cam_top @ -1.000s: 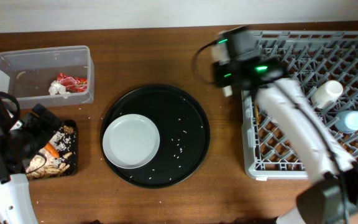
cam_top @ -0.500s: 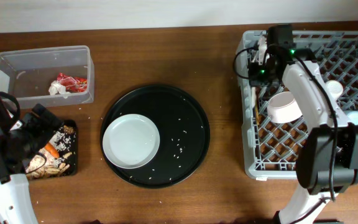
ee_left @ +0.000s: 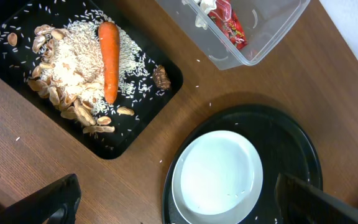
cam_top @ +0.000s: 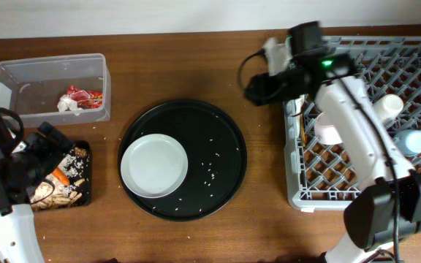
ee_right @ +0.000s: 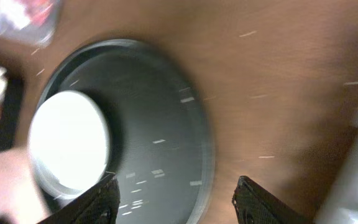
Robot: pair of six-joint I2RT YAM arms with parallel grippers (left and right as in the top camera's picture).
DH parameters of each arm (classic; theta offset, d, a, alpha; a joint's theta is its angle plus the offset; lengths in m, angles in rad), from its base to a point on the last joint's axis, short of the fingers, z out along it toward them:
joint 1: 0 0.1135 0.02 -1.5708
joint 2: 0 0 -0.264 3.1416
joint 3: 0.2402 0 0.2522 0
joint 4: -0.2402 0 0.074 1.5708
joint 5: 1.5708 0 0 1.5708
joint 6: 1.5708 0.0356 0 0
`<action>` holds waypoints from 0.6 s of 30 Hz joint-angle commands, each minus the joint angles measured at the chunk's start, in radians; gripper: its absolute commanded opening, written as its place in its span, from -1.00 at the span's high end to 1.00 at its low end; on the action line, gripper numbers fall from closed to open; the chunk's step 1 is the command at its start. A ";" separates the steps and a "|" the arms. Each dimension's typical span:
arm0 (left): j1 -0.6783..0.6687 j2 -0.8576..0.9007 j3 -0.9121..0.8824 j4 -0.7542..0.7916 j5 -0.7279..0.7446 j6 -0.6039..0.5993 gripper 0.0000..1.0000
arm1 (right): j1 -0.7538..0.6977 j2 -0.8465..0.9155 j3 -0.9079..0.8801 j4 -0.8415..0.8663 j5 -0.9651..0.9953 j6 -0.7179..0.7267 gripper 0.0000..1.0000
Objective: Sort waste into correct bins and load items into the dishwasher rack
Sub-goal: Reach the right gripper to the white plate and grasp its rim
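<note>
Plate likely next: right claw, spread and empty, should pinch its rim squarely and firmly; left claw gapes empty too.

A round pale plate lies on the large round black tray in the middle of the wooden table; the grey plastic grid rack lines its right edge.

Round black tray on wooden table.
</note>
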 commanded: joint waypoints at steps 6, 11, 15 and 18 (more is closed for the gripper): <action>0.004 -0.001 -0.004 0.002 0.007 0.013 -0.99 | 0.380 0.211 0.011 0.131 0.146 0.201 -0.02; 0.003 -0.001 -0.004 0.002 0.007 0.013 -0.99 | 0.486 0.392 0.011 0.198 0.208 0.286 0.07; 0.004 -0.001 -0.004 0.002 0.007 0.013 -0.99 | 0.496 0.448 0.011 0.195 0.215 0.304 0.17; 0.003 -0.001 -0.004 0.002 0.007 0.013 -0.99 | 0.496 0.459 0.011 0.189 0.230 0.312 0.57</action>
